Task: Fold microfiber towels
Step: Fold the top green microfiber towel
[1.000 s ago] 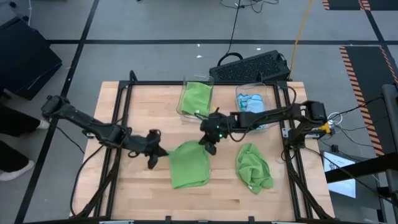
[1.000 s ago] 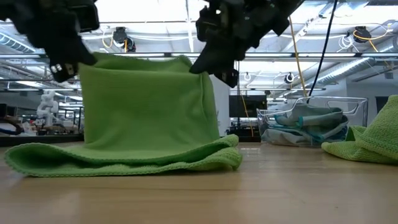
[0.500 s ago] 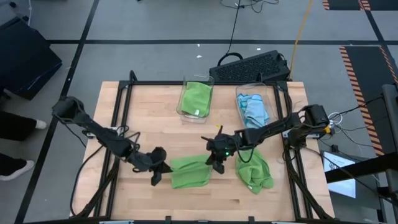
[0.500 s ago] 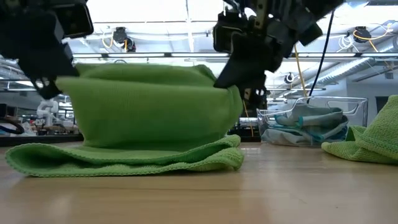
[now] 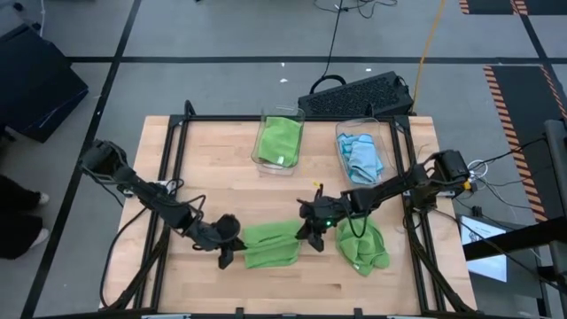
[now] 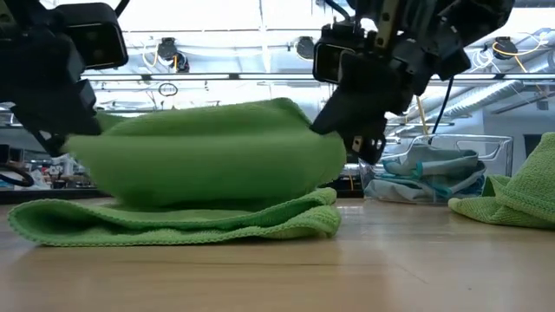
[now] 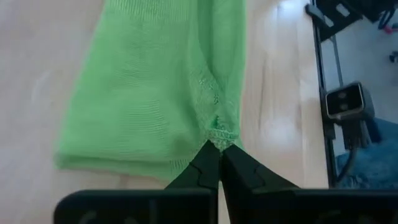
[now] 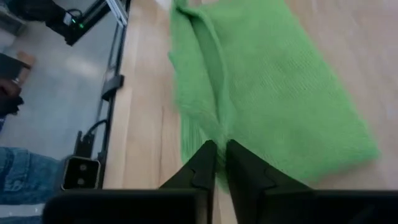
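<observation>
A lime green microfiber towel (image 5: 270, 245) lies near the table's front middle, folded over on itself. Its lower layer (image 6: 173, 221) rests flat on the wood, and its upper layer (image 6: 208, 152) bulges above it, held up at both ends. My left gripper (image 5: 236, 244) is shut on the towel's left end, my right gripper (image 5: 306, 237) on its right end. In the low view the left gripper (image 6: 74, 139) shows at the picture's left and the right gripper (image 6: 338, 121) at its right. A second green towel (image 5: 361, 244) lies crumpled to the right. My left gripper pinches a corner of the towel's upper layer (image 7: 217, 132) between its two fingertips. It comes slanting down from the table's left. The held corner is clear of the table and the layer sags toward the other gripper. My right gripper pinches the opposite end of the upper layer (image 8: 219, 134) between its two fingers, slanting down from the table's right. That end hangs above the lower layer, slack.
At the back stand two clear bins, one with a green towel (image 5: 279, 140) and one with blue towels (image 5: 359, 158). Behind them lies a black case (image 5: 359, 93). A black frame (image 5: 164, 177) runs along the table's edges.
Both grippers have gone toward the table's near edge and down, still shut, carrying the towel's far edge over its near half. The raised layer, upright a second ago, now sags low over the layer that stayed on the table.
</observation>
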